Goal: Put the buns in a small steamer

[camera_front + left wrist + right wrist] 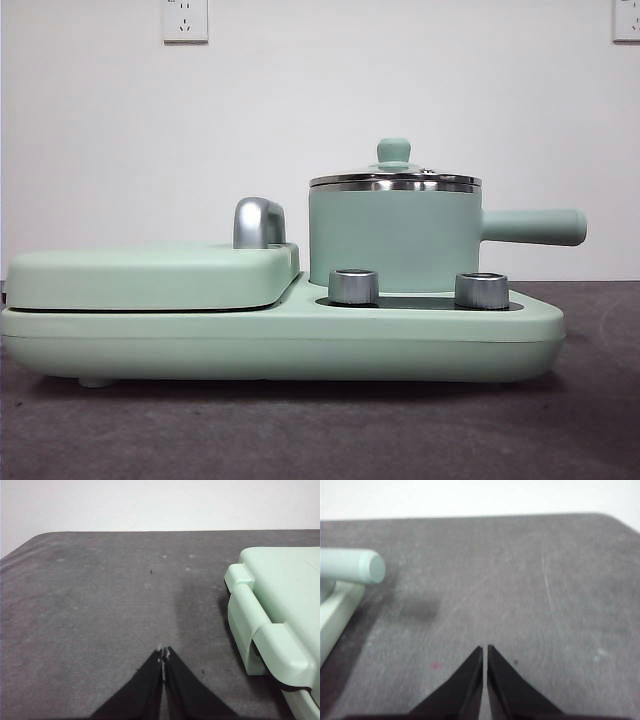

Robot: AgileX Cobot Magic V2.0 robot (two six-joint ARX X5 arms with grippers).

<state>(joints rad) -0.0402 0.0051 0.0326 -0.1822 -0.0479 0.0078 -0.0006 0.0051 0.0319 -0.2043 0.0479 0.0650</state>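
Observation:
The small steamer (395,235), a mint green pot with a steel rim, stands on the right half of a green cooker base (280,335); its green-knobbed lid (394,168) is on and its straight handle (535,227) points right. The handle's end (355,566) shows in the right wrist view. The buns are out of view. My left gripper (163,652) is shut and empty over bare grey table beside the cooker's flat lid (280,610). My right gripper (485,649) is shut and empty over the table beyond the handle's end. Neither arm shows in the front view.
A flat hinged griddle lid (150,275) with a chrome handle (258,222) covers the cooker's left half. Two steel knobs (353,286) (481,290) stand in front of the pot. A grey mat (320,430) covers the table, with a white wall behind.

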